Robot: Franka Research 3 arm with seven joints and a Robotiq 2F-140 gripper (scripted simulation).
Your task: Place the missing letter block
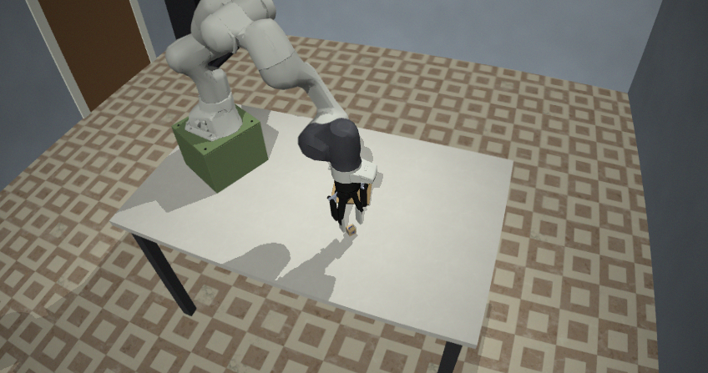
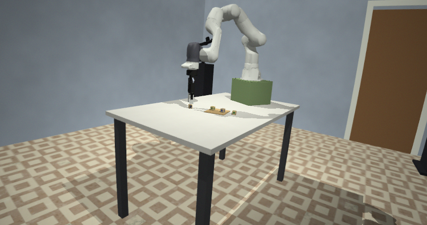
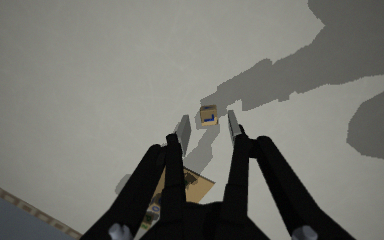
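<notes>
A wooden block with a blue L on top (image 1: 351,229) (image 2: 190,106) (image 3: 209,116) stands on the table, off the mat. My gripper (image 1: 351,223) (image 2: 191,99) (image 3: 208,121) points down above it, fingers partly open with nothing between them; the L looks turned in the wrist view. The mat (image 1: 369,199) (image 2: 216,112) (image 3: 202,189) lies flat. It carries a block with green marks (image 2: 212,108) and a block with blue marks (image 2: 222,110) (image 3: 155,208), with a gap between them. A fourth block with a green mark (image 2: 233,112) stands off the mat. Some top letters cannot be read.
The green pedestal (image 1: 225,158) (image 2: 251,92) carries the arm at one end of the table (image 1: 422,220) (image 2: 167,118). In the top view the arm and gripper hide the mat's blocks. Arm shadows fall over the table around the L block.
</notes>
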